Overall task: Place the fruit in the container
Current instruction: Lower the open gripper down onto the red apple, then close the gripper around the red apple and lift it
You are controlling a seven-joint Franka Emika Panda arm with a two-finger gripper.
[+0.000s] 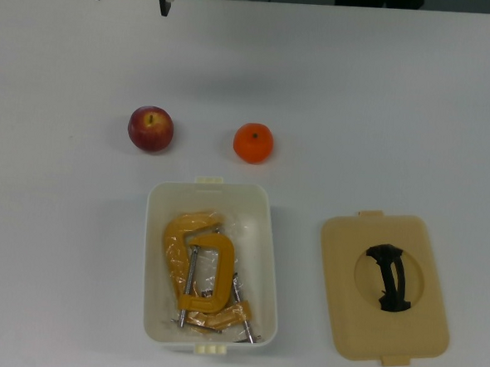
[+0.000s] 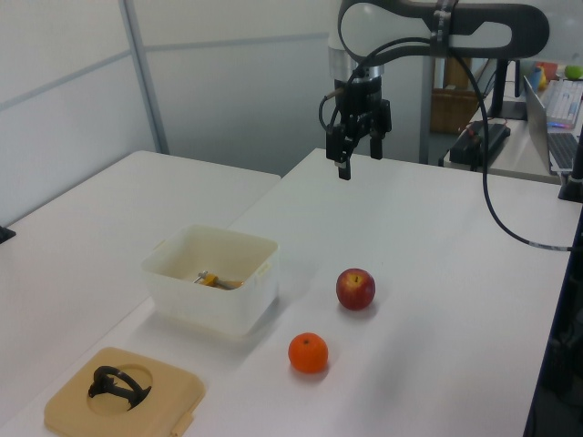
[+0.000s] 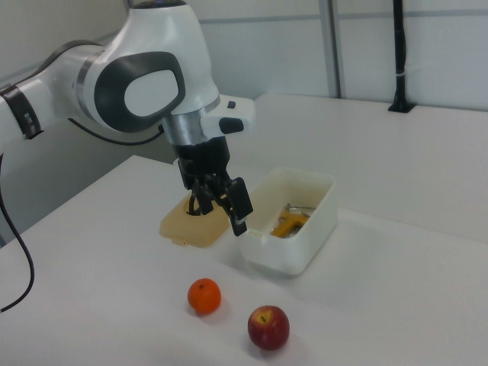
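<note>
Gripper hangs high over the bare table, fingers apart and empty, well away from both fruits. Apple and orange sit on the table just beyond one short end of the white tub. Tub stands open, its lid laid aside, so access looks clear; a yellow C-clamp already takes floor space inside.

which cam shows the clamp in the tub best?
Top view: the yellow C-clamp lies fully visible inside the white tub. The left view and right view show only a yellow sliver of it over the tub's wall.
</note>
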